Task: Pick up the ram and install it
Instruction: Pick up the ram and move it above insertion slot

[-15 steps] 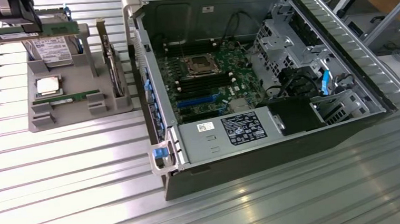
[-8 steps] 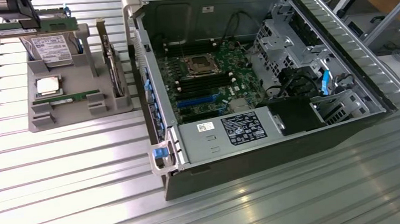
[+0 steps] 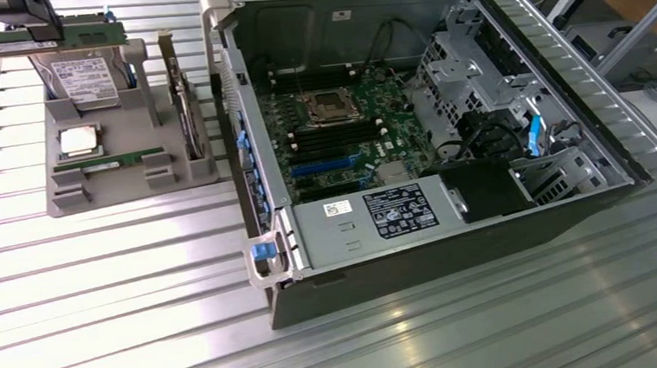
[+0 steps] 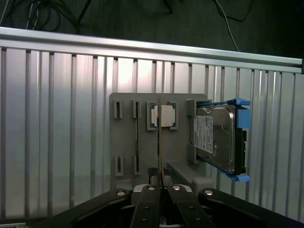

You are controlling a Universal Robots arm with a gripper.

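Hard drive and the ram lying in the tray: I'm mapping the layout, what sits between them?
The square silver processor chip lies between the hard drive and that tray ram in the exterior view.

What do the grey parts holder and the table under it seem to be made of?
Holder: probably plastic, matte grey; it looks dull and even, without glare. Table: apparently aluminium, bare metal finish; ribbed slats give bright streaky reflections.

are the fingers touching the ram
Touching. The wrist view shows the fingers shut on both sides of the ram, seen edge-on. The exterior view shows it held in the air.
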